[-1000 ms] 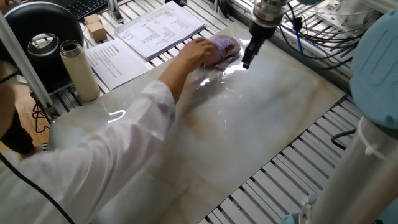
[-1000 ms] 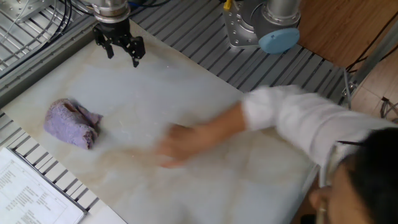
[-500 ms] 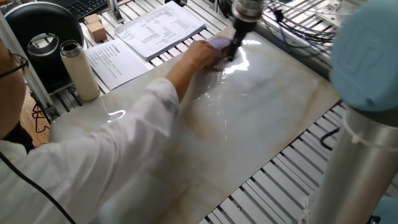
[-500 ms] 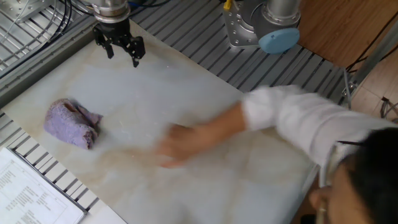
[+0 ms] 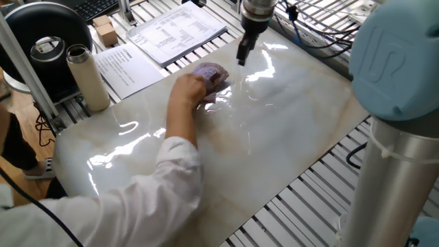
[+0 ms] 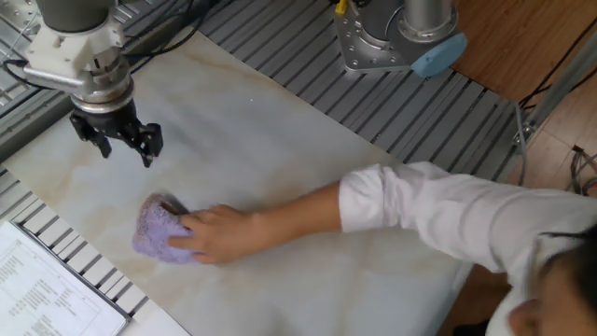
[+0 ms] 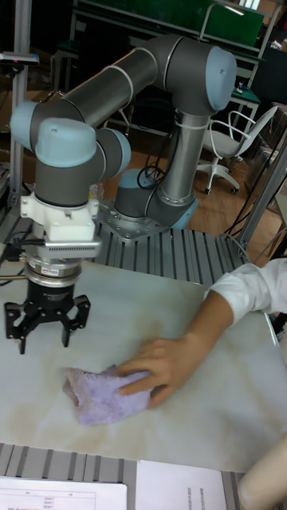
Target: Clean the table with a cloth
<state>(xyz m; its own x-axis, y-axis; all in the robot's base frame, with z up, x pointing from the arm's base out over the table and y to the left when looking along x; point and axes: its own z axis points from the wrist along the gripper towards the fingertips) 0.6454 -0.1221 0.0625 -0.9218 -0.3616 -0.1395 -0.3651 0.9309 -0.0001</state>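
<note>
One claw (image 7: 44,327) hangs from my arm above the counter (image 6: 308,168), and its two fingers are spread wide with nothing between them. It is just beside the cloth (image 6: 160,230) but not touching it. In the tall view it hovers a little above and behind the purple rag.

The cloth lies bunched up on the marble counter, near the edge where the white printed papers (image 5: 180,30) sit. A person's hand (image 6: 216,233) rests on top of the cloth and presses it down. The arm has a white sleeve (image 6: 429,210) and reaches in across the counter.

A second ago things looked different. In the other fixed view the claw was far up at the back corner of the counter, well away from the cloth. Now it has come down along that side and is near the cloth. The cloth has also slid; it was close to the paper edge and now sits more toward the middle. The hand was bare on the counter then, apart from the cloth, and now it is on it.

In one fixed view I also see a cream bottle (image 5: 88,77) standing upright on the grey frame next to the counter, and a small cardboard box (image 5: 104,29) behind it. Bright light shines off the glossy counter near the claw.
</note>
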